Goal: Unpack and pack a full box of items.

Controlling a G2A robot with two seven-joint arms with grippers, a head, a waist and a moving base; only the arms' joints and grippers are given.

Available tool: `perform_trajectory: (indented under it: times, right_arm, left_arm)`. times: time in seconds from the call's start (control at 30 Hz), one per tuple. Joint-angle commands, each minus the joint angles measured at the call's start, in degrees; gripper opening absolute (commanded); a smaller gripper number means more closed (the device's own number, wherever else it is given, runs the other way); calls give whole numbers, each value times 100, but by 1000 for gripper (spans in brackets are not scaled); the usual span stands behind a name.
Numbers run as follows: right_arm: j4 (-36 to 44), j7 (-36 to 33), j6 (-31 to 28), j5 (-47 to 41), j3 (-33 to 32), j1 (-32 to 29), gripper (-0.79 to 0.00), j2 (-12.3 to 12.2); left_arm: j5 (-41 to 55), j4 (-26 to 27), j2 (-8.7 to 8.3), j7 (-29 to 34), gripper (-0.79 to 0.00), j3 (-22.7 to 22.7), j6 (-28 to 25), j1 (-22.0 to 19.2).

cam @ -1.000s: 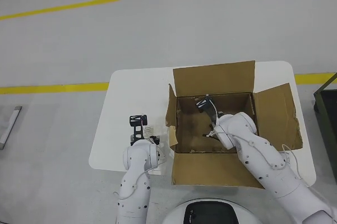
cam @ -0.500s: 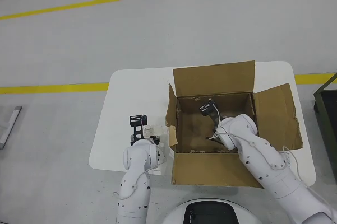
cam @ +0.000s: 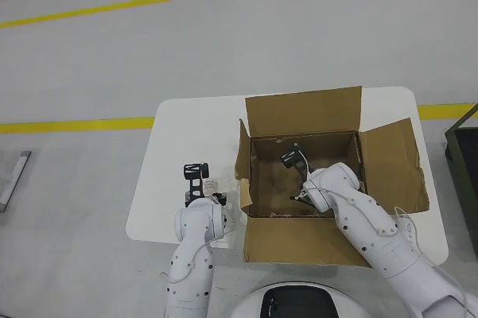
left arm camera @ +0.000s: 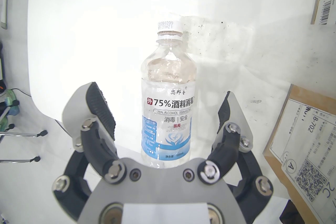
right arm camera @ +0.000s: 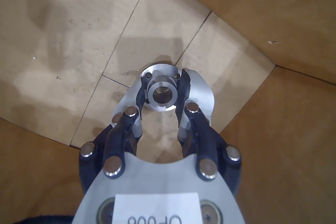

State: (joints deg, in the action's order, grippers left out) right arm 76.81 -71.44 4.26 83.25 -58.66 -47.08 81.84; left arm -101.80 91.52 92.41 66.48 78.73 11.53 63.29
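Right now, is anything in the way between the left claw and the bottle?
No, nothing I can see. The bottle sits on the white table, right between the left claw's open fingers, with a gap on each side.

There are two grippers. One clear disinfectant bottle (left arm camera: 168,104) with one white cap lies between the spread jaws of the left gripper (left arm camera: 161,97), touching neither. One flanged metal bushing (right arm camera: 161,93) is between the jaws of the right gripper (right arm camera: 162,88). One open cardboard box (cam: 302,113) with four flaps surrounds the right jaws. One white table (cam: 199,135) bears the box and the bottle.
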Motion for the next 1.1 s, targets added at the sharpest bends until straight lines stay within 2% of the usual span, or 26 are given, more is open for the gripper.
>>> perform_trajectory:
  times: [0.0, 0.17, 0.23, 0.3, 0.8, 0.93, 1.07]
  right_arm:
    - [-58, 8, -13, -6, 13, 23, -499, 13]
    - [-173, 21, -21, -31, 22, 66, -542, 43]
    - [-188, 21, -19, -30, 16, 79, -637, 52]
    - [-147, 25, -8, -33, -7, 84, -785, 57]
    - [486, 163, 18, -158, -306, -110, -785, 54]
    - [1170, 712, -35, -1141, -840, -445, -785, 28]
    - [1837, 1381, -372, -3126, -1785, -1032, -785, -15]
  left_arm:
    - [0, 0, 0, 0, 0, 0, 0, 0]
    - [0, 0, 0, 0, 0, 0, 0, 0]
    - [0, 0, 0, 0, 0, 0, 0, 0]
    - [0, 0, 0, 0, 0, 0, 0, 0]
    - [0, 0, 0, 0, 0, 0, 0, 0]
    - [0, 0, 0, 0, 0, 0, 0, 0]
    - [0, 0, 0, 0, 0, 0, 0, 0]
